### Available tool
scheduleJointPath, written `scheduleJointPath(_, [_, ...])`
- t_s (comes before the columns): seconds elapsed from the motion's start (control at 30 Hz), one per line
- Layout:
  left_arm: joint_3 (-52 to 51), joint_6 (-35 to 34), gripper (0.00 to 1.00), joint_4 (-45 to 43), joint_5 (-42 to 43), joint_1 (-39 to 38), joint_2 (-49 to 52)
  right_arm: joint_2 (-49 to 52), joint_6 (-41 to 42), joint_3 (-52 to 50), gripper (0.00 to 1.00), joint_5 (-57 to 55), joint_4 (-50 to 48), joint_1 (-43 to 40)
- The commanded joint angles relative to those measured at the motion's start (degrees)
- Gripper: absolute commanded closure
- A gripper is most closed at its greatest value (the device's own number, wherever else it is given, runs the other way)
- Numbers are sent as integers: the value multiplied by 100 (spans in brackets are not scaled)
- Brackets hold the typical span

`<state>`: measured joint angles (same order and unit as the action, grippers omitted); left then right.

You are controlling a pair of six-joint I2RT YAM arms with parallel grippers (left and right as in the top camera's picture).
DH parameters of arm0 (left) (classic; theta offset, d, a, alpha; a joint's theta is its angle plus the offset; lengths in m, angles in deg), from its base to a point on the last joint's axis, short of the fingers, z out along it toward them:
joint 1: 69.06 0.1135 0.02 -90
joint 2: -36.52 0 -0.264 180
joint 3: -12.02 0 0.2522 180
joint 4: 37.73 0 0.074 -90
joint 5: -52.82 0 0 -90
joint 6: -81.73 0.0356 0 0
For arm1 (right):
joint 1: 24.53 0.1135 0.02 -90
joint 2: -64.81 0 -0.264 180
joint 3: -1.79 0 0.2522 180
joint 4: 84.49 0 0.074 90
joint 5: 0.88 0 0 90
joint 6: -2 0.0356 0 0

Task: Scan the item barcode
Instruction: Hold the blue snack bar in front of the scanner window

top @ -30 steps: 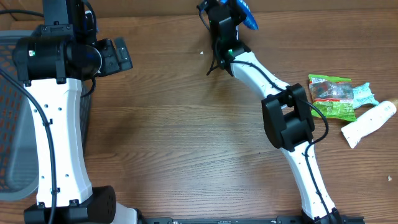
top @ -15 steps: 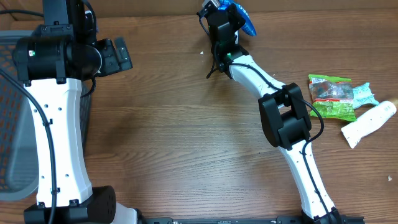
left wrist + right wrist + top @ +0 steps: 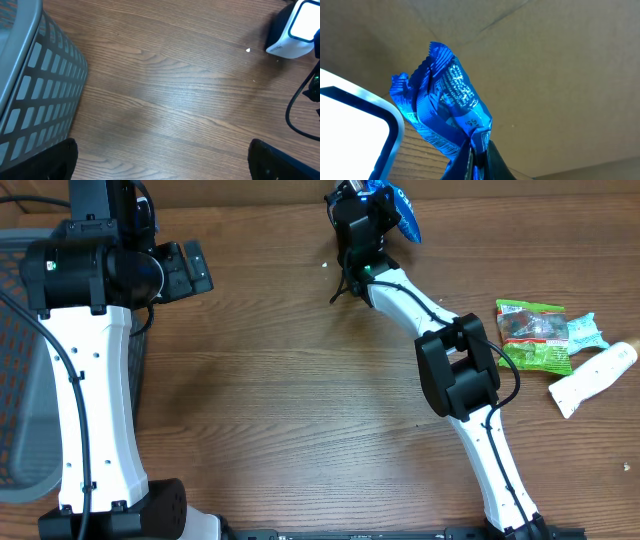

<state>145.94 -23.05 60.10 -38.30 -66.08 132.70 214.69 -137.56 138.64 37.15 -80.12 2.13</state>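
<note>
At the table's [image 3: 280, 400] far edge, the right gripper [image 3: 474, 150] pinches the blue packet [image 3: 445, 100] by one end, beside the lit scanner [image 3: 350, 135], likely to show its print. Left gripper [image 3: 190, 268] idles spread wide and empty near the left-edge basket [image 3: 30, 90].

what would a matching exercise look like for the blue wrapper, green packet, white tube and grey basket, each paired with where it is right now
Things
1. blue wrapper
2. green packet
3. white tube
4. grey basket

Places
a. standing at the left edge of the table
b. lying slanted near the table's right edge
c. held in the shut jaws of the right arm
d. lying flat, just left of a pale teal packet

Pairs: 1-c, 2-d, 3-b, 4-a
</note>
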Motion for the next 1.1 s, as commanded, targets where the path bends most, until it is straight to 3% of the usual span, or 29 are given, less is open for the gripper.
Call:
scheduleJointPath(0.0, [105,66,0,-11,-37,-39,-17,-79,4,63,96,-205,-85,155])
scheduleJointPath(0.83, [107,66,0,-9,-37,-39,-17,-79,28,63,96,-654,68,319])
scheduleJointPath(1.07, [105,66,0,-11,-37,-39,-17,-79,686,63,96,-649,535,358])
